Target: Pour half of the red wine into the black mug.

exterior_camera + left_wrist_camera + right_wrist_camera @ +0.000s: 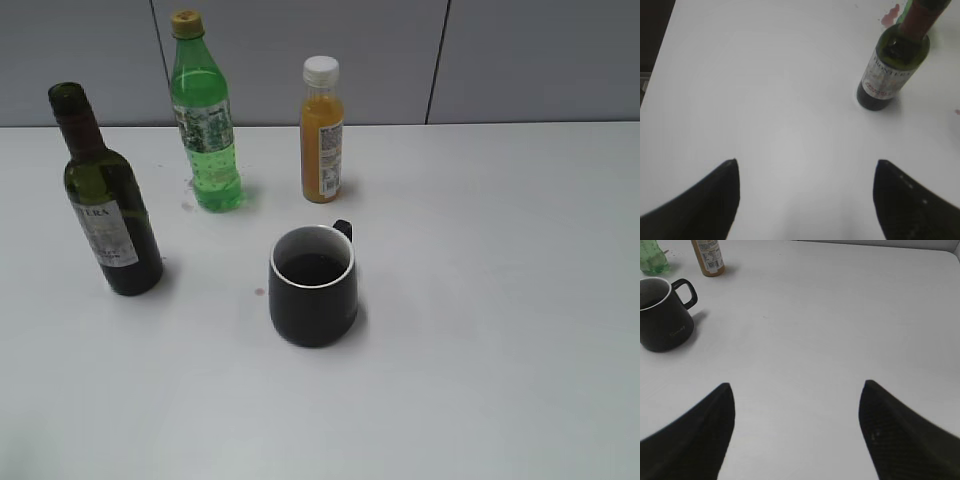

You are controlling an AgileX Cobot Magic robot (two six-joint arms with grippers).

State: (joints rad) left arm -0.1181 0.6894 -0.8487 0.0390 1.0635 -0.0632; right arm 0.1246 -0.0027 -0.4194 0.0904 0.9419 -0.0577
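The dark green wine bottle (108, 215) with a white-grey label stands upright and uncapped at the left of the table, with dark red wine low in it. It also shows in the left wrist view (890, 70). The black mug (313, 287) stands in the middle, handle at the back right, with dark liquid in it. It also shows in the right wrist view (664, 315). My left gripper (805, 165) is open and empty, well short of the bottle. My right gripper (796, 387) is open and empty, to the right of the mug. Neither gripper shows in the exterior view.
A bright green plastic soda bottle (205, 125) and a small orange juice bottle (322, 130) with a white cap stand behind the mug. Small red stains (889, 16) mark the white table by the wine bottle. The table's dark left edge (655, 30) shows in the left wrist view.
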